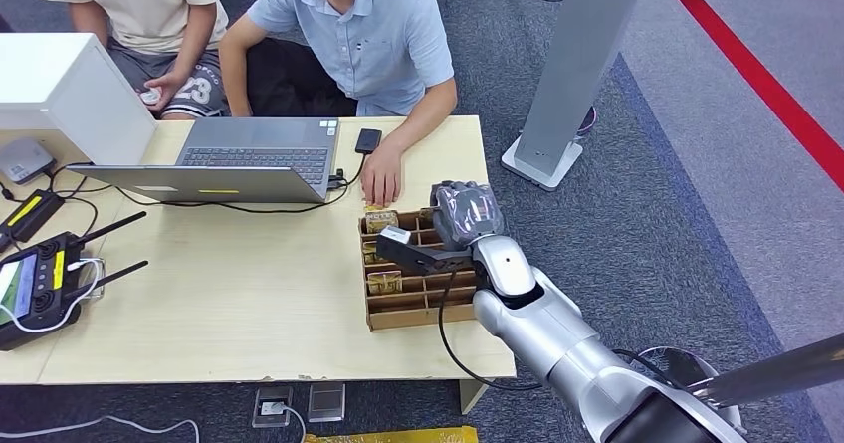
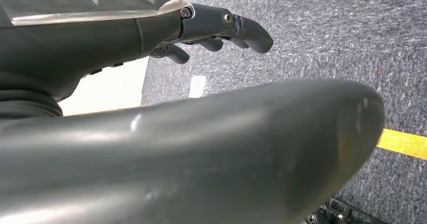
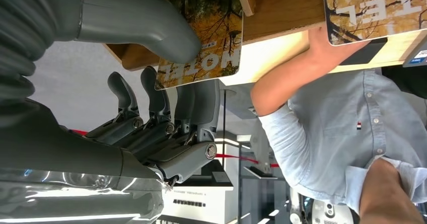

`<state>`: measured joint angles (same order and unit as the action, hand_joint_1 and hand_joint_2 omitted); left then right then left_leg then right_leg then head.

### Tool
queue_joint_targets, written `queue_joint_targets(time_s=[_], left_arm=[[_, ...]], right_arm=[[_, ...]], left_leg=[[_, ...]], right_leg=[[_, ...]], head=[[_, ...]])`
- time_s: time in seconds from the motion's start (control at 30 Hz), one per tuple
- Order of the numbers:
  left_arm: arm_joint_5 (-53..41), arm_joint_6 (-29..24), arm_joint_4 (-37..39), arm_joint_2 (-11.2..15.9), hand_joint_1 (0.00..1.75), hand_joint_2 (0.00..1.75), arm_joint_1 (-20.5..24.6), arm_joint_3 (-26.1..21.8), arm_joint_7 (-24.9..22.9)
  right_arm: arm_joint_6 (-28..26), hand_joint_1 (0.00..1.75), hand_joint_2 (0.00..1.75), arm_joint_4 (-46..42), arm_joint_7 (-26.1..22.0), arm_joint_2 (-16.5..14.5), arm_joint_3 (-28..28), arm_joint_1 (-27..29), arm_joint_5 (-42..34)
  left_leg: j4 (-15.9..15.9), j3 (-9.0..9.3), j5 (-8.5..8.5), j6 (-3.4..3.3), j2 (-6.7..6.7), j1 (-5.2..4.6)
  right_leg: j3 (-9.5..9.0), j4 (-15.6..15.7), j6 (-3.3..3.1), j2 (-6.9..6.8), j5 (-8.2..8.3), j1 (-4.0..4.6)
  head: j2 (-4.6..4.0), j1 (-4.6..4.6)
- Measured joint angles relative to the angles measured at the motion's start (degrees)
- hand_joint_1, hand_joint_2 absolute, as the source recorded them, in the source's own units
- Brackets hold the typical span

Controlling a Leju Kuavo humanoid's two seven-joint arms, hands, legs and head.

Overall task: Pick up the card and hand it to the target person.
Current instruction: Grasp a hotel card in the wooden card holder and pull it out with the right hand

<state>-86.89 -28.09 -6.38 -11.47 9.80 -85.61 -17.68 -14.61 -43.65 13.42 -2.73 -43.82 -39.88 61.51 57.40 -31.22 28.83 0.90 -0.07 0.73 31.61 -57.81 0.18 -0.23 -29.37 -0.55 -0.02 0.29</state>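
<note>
Right hand [image 3: 166,108] pinching one card [image 3: 201,38] over divided tray [image 1: 418,309], left hand [image 2: 221,30] empty, two people

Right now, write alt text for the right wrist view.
The right hand pinches a card printed with autumn trees, thumb on its face, at a wooden tray. A person in a light blue shirt is beyond.

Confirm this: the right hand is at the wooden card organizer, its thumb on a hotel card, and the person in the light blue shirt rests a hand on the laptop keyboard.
Not quite. In the head view, the person in the light blue shirt rests a hand on the table beside the laptop. The right hand at the organizer, thumb on the hotel card, is correct.
</note>
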Motion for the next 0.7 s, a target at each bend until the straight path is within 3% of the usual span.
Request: queue_joint_targets(time_s=[0.7], left_arm=[[0.0, 0.4, 0.0, 0.0, 0.0, 0.0, 0.0, 0.0, 0.4]], right_arm=[[-0.3, 1.4, 1.75, -0.7, -0.4, 0.1, 0.3, 0.2, 0.8]], left_leg=[[0.0, 0.0, 0.0, 0.0, 0.0, 0.0]], right_leg=[[0.0, 0.0, 0.0, 0.0, 0.0, 0.0]], head=[[0.0, 0.02]])
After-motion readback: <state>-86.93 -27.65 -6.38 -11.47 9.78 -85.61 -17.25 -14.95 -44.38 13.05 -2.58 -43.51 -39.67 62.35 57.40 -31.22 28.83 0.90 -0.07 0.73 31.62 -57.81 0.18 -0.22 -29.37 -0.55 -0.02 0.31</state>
